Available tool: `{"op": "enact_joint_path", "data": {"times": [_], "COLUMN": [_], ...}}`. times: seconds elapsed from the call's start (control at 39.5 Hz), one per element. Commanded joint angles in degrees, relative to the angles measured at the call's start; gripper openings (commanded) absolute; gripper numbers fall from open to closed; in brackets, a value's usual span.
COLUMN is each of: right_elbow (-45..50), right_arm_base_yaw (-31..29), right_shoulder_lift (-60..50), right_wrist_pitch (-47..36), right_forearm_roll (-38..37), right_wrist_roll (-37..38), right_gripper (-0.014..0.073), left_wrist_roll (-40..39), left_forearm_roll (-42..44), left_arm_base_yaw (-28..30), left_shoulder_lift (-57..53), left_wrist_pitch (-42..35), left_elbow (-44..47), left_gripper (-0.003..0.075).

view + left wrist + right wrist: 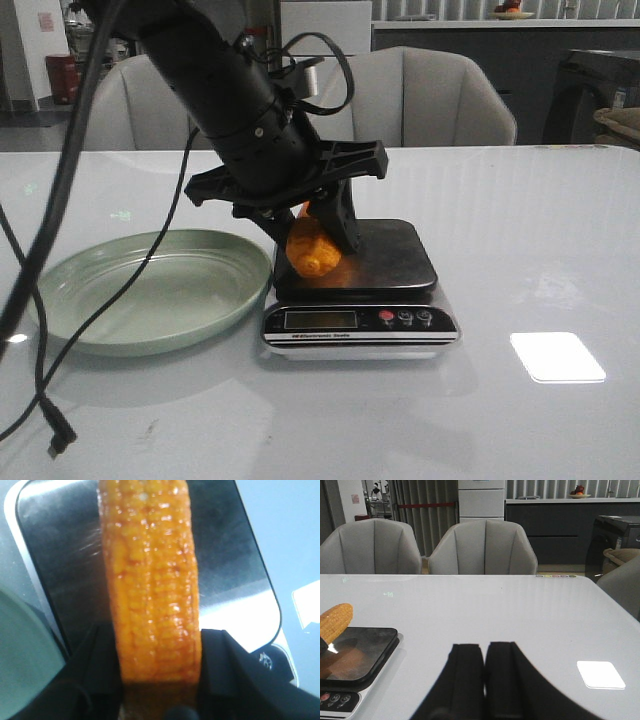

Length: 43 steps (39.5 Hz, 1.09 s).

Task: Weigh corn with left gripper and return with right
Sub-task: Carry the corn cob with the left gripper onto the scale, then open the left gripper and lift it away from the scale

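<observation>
Orange-yellow and glossy, the corn (152,580) is a single cob held over the dark steel platform of the scale (395,255), its blunt end tilted down toward the platform's left part in the front view; whether it already rests on the metal or hangs just above it cannot be told. The left gripper (315,225) has its two black fingers pressed against the cob's flanks near one end, as the left wrist view shows, so it is clamped on the corn with the long free end reaching out over the platform. The cob looks stiff and fairly light, a thing that should not bend or crush under a firm squeeze, though the shiny rounded kernels suggest a slick, curved surface that could roll or twist in a loose grip. Taking hold across the middle of its length, fingers on opposite sides, seems the safest for the return, since an end grip lets the far end droop. The right gripper (485,680) hangs above the bare white table (520,615) well to the right of the scale, its fingers closed together with nothing between them. By count: one cob, one scale, one pale green plate (100,300) lying empty just beside the scale on its left, two grippers, and two grey chairs (482,547) behind the table.
</observation>
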Motion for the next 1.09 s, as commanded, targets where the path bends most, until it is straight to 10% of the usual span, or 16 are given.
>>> {"op": "enact_joint_path", "data": {"times": [0.0, 0.28, 0.78, 1.06], "right_elbow": [0.6, 0.6, 0.6, 0.6], "right_arm_base_yaw": [-0.2, -0.2, -0.2, -0.2], "right_shoulder_lift": [-1.1, -1.2, -1.2, -1.2], "right_wrist_pitch": [-4.5, -4.5, -4.5, -4.5], "right_forearm_roll": [-0.1, -0.1, -0.1, -0.1], "right_wrist_roll": [-0.4, -0.4, -0.4, -0.4], "right_gripper": [0.0159, 0.0159, 0.0159, 0.0159], "left_wrist_roll": [-0.5, -0.5, -0.5, -0.4], "left_forearm_roll": [-2.4, -4.7, 0.9, 6.9], "left_arm_base_yaw": [-0.3, -0.3, -0.2, -0.2], "left_shoulder_lift": [-2.3, -1.7, -9.8, -27.8], "left_wrist_pitch": [-4.1, -5.1, 1.1, -2.8], "left_elbow": [-1.8, -2.4, -2.8, 12.9], "left_gripper": [0.0218, 0.0548, 0.0518, 0.0445]}}
